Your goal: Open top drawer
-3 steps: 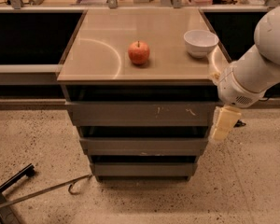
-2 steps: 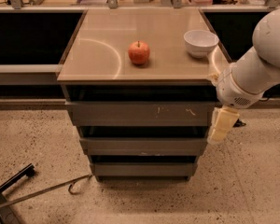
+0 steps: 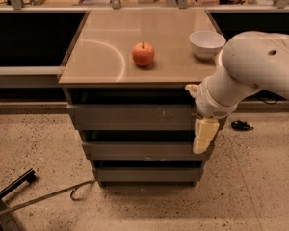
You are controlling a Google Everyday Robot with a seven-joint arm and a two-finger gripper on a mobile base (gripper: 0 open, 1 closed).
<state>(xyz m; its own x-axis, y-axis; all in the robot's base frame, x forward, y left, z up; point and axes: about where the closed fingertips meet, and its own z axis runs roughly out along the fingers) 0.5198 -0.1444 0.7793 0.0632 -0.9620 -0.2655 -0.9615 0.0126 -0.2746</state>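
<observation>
The top drawer (image 3: 130,117) is the widest of three grey handleless drawers under a tan countertop, with small pale scratches on its flat front. A dark gap shows above it. My gripper (image 3: 203,136) is cream coloured and points down on the white arm (image 3: 250,71). It hangs in front of the right end of the top drawer, its tip reaching down to the middle drawer (image 3: 144,150). The arm hides the drawer's right corner.
A red apple (image 3: 143,54) and a white bowl (image 3: 206,43) stand on the countertop (image 3: 96,57). The bottom drawer (image 3: 147,175) sits near the speckled floor. A dark metal bar and hook (image 3: 48,194) lie on the floor at the left. Dark shelving flanks both sides.
My arm has swung left and slightly down, bringing the gripper from beside the cabinet's right edge to in front of the drawers' right end. The drawers, apple and bowl have not moved.
</observation>
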